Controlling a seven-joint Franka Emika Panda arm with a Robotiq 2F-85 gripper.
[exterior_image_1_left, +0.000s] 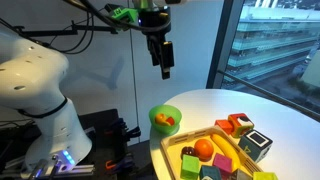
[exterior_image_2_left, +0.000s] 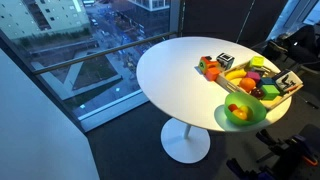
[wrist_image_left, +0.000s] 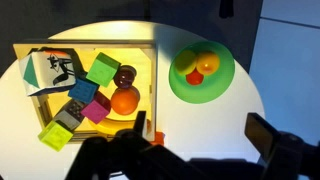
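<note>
My gripper (exterior_image_1_left: 160, 56) hangs high above the round white table (exterior_image_1_left: 270, 112), open and empty. In the wrist view its two dark fingers (wrist_image_left: 205, 135) frame bare tabletop below a green bowl (wrist_image_left: 203, 72). The bowl holds an orange and a yellow fruit and shows in both exterior views (exterior_image_1_left: 163, 120) (exterior_image_2_left: 240, 112). Beside it lies a wooden tray (wrist_image_left: 150, 75) (exterior_image_1_left: 175, 145) (exterior_image_2_left: 214, 80) with an orange (wrist_image_left: 124, 101), a dark round fruit (wrist_image_left: 124, 76) and several coloured blocks. A black-and-white patterned cube (wrist_image_left: 55, 70) sits at its end.
A small red-orange block (wrist_image_left: 157, 138) lies by the tray's edge near my left finger. The white arm base (exterior_image_1_left: 35, 85) stands beside the table. Large windows (exterior_image_1_left: 275, 40) (exterior_image_2_left: 80, 50) border the table. The table stands on a white pedestal (exterior_image_2_left: 187, 140).
</note>
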